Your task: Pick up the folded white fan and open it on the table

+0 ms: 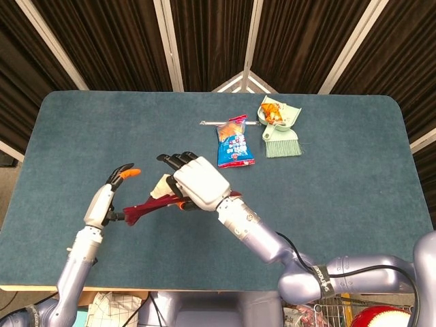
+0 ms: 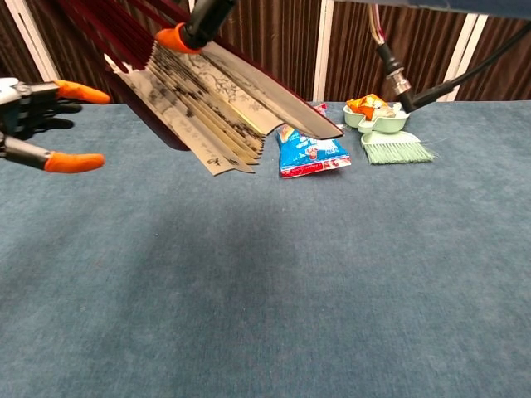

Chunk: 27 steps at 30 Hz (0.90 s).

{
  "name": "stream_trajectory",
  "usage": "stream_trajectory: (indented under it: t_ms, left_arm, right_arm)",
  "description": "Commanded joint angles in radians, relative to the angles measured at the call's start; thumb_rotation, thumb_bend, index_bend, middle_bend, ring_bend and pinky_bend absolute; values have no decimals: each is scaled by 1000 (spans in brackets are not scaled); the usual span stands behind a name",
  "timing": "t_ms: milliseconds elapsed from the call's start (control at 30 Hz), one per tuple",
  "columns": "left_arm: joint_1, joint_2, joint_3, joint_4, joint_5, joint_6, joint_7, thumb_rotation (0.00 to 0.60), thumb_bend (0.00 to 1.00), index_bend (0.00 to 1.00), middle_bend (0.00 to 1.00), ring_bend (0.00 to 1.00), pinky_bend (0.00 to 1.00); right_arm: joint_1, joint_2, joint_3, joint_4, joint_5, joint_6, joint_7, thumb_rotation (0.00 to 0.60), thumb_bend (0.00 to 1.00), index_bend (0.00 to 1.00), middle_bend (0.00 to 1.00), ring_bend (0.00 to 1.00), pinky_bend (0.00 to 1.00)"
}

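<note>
My right hand [image 1: 196, 182] holds the fan [image 2: 211, 104] in the air above the table's middle. The fan is partly spread, with dark red ribs and cream pleats printed in black. In the head view only its red handle end [image 1: 139, 210] and a bit of cream paper [image 1: 161, 187] show past the hand. My left hand [image 1: 107, 201] is just left of the fan's handle end, fingers apart with orange tips [image 2: 73, 162], holding nothing; whether it touches the fan I cannot tell.
A blue snack bag [image 1: 235, 145] lies at centre back. A green dustpan [image 1: 282, 114] with orange scraps and a green brush [image 1: 282, 143] sit to its right. A thin rod [image 1: 211, 123] lies behind the bag. The blue table [image 1: 354, 184] ends near both arms.
</note>
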Motion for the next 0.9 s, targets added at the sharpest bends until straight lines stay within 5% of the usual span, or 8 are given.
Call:
stream_trajectory:
  t_ms: [33, 900]
  left_arm:
    - [-16, -10, -5, 6, -9, -20, -18, 600, 302, 227, 58, 0, 32]
    - [-131, -96, -24, 26, -33, -118, -92, 600, 329, 363, 87, 0, 32]
  right_arm:
    - [3, 0, -3, -7, 0, 5, -6, 600, 560, 841, 180, 227, 238]
    - [2, 45, -18, -67, 7, 30, -14, 600, 561, 841, 180, 227, 238]
